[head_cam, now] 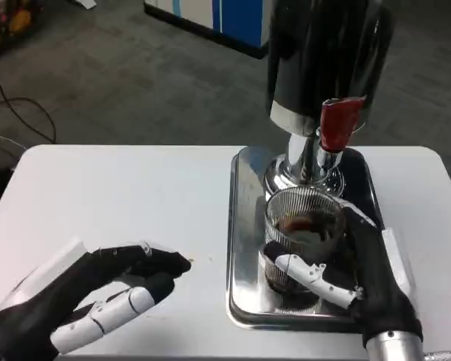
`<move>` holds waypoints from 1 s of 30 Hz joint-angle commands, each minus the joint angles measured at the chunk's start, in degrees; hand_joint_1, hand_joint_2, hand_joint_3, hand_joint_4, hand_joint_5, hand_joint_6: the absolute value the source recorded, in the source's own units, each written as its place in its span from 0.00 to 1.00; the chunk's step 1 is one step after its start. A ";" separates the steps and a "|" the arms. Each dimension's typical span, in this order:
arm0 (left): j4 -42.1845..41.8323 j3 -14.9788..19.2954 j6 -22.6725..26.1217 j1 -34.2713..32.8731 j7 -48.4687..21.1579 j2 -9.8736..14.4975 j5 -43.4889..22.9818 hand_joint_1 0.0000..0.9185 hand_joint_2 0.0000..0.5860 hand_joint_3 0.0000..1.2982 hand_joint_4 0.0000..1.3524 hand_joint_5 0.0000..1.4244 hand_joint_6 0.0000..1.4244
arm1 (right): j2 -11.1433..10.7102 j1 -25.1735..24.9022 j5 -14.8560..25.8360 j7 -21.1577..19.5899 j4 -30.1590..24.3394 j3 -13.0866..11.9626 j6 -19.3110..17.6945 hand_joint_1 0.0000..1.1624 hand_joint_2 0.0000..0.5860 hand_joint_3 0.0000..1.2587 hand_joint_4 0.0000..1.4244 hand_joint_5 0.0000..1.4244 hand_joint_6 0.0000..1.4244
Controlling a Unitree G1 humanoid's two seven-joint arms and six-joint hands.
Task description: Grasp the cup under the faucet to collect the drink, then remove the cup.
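In the head view, a white rectangular counter (pixel 120 195) is seen from above, with a grey floor behind it. On the counter's right half a shiny rectangular metal tray (pixel 240 248) is set, and on the tray's far end a tall drink dispenser (pixel 323 53) with a glossy black body and chrome base is stood. A red-handled chrome faucet (pixel 337 128) is carried on the dispenser's front.

A clear ribbed glass cup (pixel 302 226) is placed upright on the tray, just in front of the dispenser base and below the faucet – a dark brown liquid is seen inside it. The right hand (pixel 361 274) is closing around the cup: a white-and-black finger is stretched across the cup's near lower side, while the dark rest of the hand is held along the cup's right side.

The left hand (pixel 98 301) is held well above the counter's near left part, well apart from the tray – its fingers are stretched out and slightly spread toward the right, and nothing is held in it.
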 commanded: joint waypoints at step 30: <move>0.68 -1.02 -1.32 -3.24 -0.27 0.54 -0.26 0.00 0.27 0.31 0.26 0.25 0.25 | -1.95 7.25 4.19 0.87 -10.38 -4.97 -6.28 0.73 0.25 0.80 0.84 1.00 0.95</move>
